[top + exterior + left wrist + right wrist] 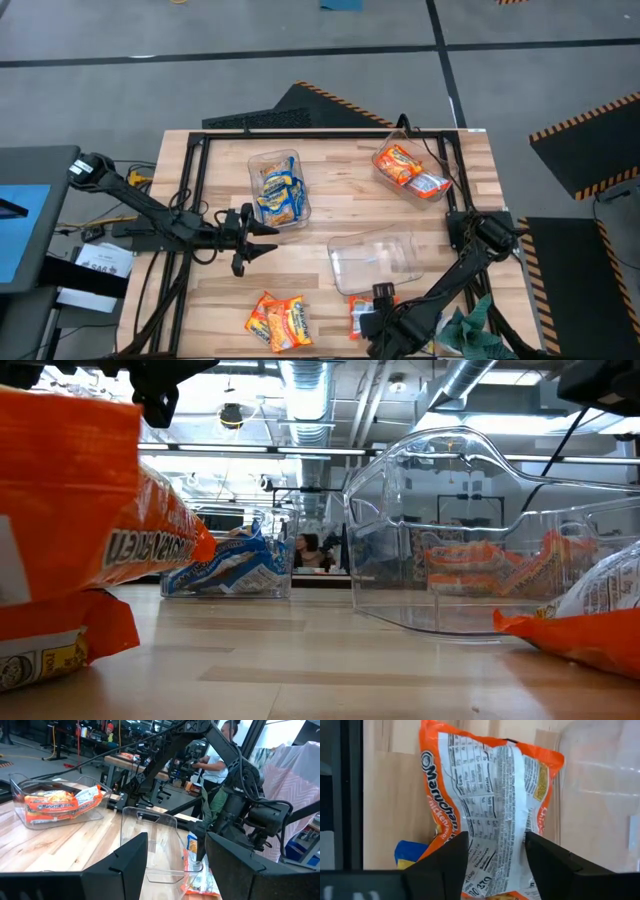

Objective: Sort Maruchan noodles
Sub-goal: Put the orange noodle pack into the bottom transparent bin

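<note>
My right gripper is open and low at the table's near edge. Its fingers point down over an orange-and-white noodle packet that lies back side up, with a yellow-and-blue packet under it. My left gripper is open and holds nothing; it hovers left of centre, beside the bin of yellow-and-blue packets. Two orange packets lie at the near edge. More orange packets fill the far-right bin. My right gripper has its fingers over the right part of the orange-and-white packet, coming from above. The packet reaches wider than the gap and runs behind both fingers. I cannot tell whether they touch it.
An empty clear bin stands just beyond the right gripper. A dark frame borders the wooden table. A green cloth lies at the near right corner. Bare wood lies between the bins and the near packets.
</note>
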